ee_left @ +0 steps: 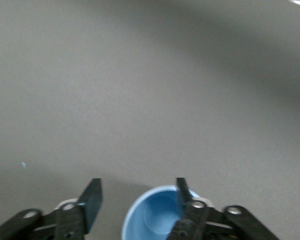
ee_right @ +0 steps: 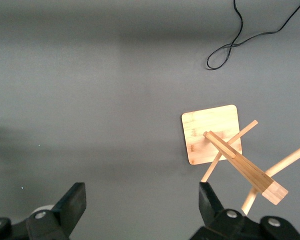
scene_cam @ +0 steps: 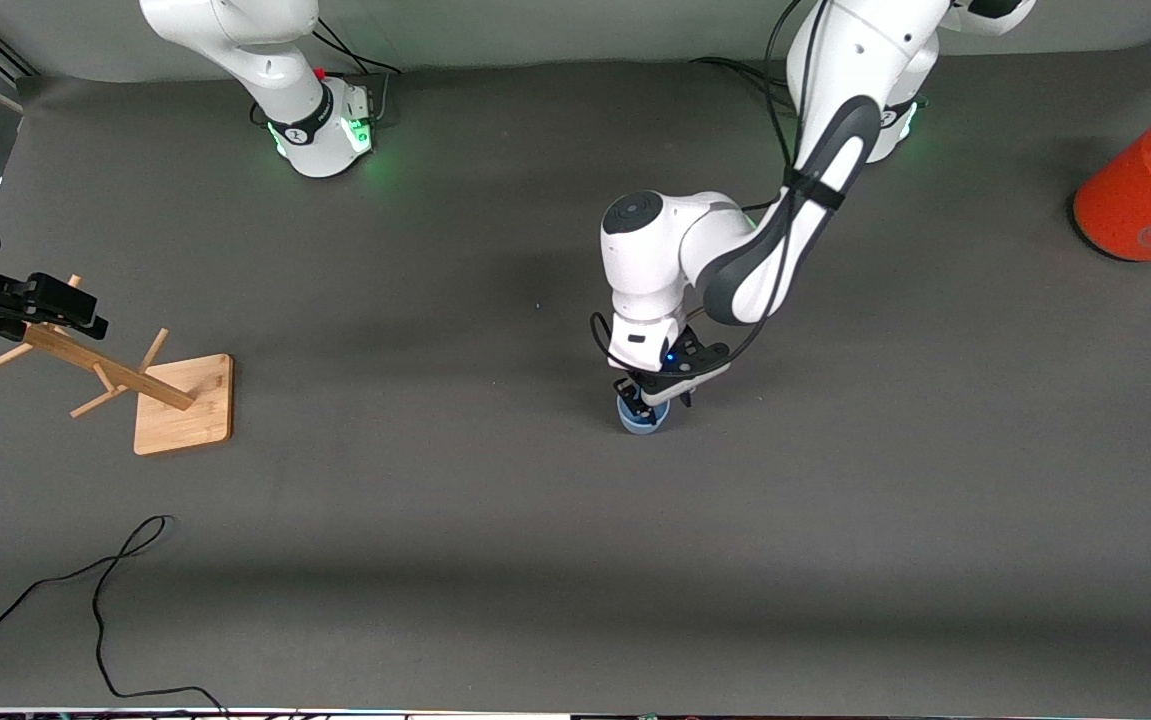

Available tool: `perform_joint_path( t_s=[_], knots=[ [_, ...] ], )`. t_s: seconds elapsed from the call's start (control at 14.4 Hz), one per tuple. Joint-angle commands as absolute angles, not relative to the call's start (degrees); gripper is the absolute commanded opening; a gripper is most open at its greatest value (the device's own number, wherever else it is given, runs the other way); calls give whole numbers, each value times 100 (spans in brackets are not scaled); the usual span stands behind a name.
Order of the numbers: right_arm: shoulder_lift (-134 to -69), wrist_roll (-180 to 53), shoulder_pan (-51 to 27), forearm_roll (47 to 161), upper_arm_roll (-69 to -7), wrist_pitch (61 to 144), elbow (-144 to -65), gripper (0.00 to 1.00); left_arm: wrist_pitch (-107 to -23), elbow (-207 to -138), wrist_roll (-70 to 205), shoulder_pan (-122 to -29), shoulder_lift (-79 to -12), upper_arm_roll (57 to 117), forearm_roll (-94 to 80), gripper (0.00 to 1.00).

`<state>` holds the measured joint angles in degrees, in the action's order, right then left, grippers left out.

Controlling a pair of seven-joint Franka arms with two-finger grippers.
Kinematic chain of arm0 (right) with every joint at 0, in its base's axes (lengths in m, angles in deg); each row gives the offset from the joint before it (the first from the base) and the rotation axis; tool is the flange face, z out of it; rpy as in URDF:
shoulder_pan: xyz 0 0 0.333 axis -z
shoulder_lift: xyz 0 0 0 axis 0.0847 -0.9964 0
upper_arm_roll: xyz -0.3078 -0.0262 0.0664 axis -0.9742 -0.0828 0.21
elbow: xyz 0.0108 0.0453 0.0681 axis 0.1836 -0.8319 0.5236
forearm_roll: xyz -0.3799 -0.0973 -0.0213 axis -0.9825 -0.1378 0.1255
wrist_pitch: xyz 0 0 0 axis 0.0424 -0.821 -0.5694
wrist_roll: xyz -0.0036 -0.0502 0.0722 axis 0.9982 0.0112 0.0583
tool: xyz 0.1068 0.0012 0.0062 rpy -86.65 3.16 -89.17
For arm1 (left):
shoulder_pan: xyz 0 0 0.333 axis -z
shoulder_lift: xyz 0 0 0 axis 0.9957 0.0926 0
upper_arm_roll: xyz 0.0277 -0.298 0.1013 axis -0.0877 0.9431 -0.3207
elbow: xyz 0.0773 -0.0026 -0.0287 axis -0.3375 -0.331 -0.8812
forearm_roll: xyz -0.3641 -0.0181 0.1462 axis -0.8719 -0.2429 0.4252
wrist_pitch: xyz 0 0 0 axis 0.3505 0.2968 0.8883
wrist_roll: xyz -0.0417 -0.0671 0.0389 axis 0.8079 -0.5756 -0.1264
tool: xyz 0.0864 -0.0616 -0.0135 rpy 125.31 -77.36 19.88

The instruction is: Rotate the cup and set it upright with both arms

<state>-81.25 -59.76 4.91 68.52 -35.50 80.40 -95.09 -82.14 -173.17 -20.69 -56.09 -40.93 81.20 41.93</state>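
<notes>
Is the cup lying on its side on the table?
No: in the left wrist view the cup stands upright, its round mouth open upward between the left gripper fingers.

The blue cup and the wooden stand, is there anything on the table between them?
No. In the front view, only bare grey table lies between the blue cup and the wooden stand.

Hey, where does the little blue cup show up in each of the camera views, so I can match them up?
Front view: the cup stands upright on the table near the middle, under the left gripper.
Left wrist view: the cup sits at the bottom edge, mouth open to the camera, one finger in front of its rim.
Right wrist view: not in it.
Shared landmark: the left gripper's fingers at the cup; the wooden rack links the front and right wrist views.
</notes>
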Motion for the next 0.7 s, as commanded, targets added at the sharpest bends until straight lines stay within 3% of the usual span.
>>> perform_joint_path(
  t_s=[0.0, 0.21, 0.49, 0.63],
  knots=[
    [-8086, -5945, 468, 6785, -3546, 8032, -9536, 100, -7392, -16754, -610, -5770, -4448, 8036, 3109, 100],
    [-8086, -5945, 468, 6785, -3546, 8032, -9527, 100, -6511, -16014, 1034, -6409, -4632, 8000, 2229, 100],
    [-8086, -5953, 468, 6785, -3546, 8032, -9536, 100, -5704, -16100, 3940, -7605, -5326, 7983, 1295, 100],
    [-8078, -5945, 468, 6785, -3546, 8032, -9527, 100, -5280, -16109, 4815, -7800, -5581, 7660, 1251, 100]
  ],
)
